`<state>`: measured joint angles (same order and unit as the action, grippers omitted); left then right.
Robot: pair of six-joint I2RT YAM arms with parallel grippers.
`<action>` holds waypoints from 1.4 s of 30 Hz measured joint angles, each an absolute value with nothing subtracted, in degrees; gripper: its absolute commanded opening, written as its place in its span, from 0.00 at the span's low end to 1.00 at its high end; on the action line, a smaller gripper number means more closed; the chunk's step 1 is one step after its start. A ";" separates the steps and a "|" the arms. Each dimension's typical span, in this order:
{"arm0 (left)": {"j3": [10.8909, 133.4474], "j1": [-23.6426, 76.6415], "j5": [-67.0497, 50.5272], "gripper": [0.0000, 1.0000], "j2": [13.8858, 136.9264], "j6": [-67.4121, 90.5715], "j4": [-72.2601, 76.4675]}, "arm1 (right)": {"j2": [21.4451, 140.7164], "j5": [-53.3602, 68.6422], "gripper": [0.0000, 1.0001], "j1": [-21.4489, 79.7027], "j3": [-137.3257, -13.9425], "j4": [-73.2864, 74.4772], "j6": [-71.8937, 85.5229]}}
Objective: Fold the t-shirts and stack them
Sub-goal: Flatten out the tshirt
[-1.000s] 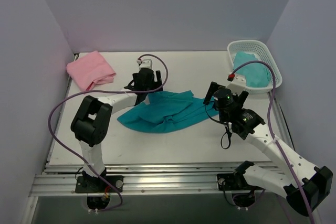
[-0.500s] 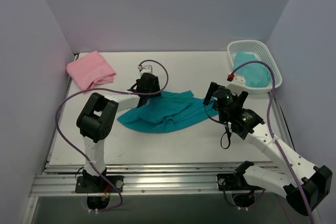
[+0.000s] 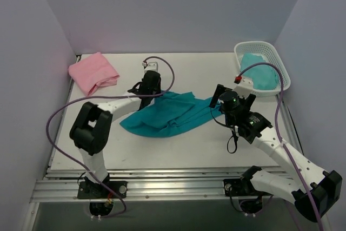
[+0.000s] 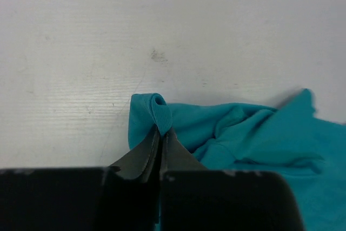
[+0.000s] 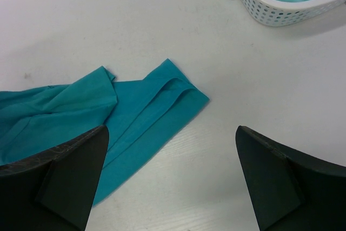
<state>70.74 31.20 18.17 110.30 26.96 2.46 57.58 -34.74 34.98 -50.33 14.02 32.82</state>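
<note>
The left gripper (image 4: pixel 161 132) is pinched tight on a rolled corner of the teal t-shirt (image 3: pixel 167 114), at the end farthest from the basket (image 3: pixel 263 44); the right gripper (image 5: pixel 170 129) gapes wide, holding nothing, above the shirt's end nearer the basket; the shirt lies crumpled on the table (image 3: pixel 189 144); the pink t-shirt (image 3: pixel 93 72) lies folded, farther still from the basket; a teal cloth (image 3: pixel 259 75) sits inside the basket.
</note>
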 measured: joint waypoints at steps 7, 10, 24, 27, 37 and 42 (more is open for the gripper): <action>71.31 33.82 17.74 0.02 82.08 22.41 -5.89 | 57.67 -34.68 1.00 34.98 -50.22 13.76 32.82; 71.40 33.76 17.54 0.02 68.34 21.41 -8.03 | 58.13 -34.44 1.00 34.98 -50.04 13.08 32.82; 64.79 33.91 10.96 0.02 50.26 20.29 -13.23 | 63.05 -29.98 0.99 37.15 -49.71 10.39 33.43; 67.16 34.22 7.57 0.09 54.06 20.56 -14.90 | 63.05 -28.91 0.99 38.24 -49.71 9.89 33.63; 76.64 46.33 10.83 0.02 67.55 18.09 -14.02 | 60.31 -29.56 1.00 41.34 -49.71 9.65 34.17; 103.68 49.30 17.23 0.02 79.90 11.16 -21.23 | 59.51 -30.83 1.00 41.34 -49.71 10.33 34.50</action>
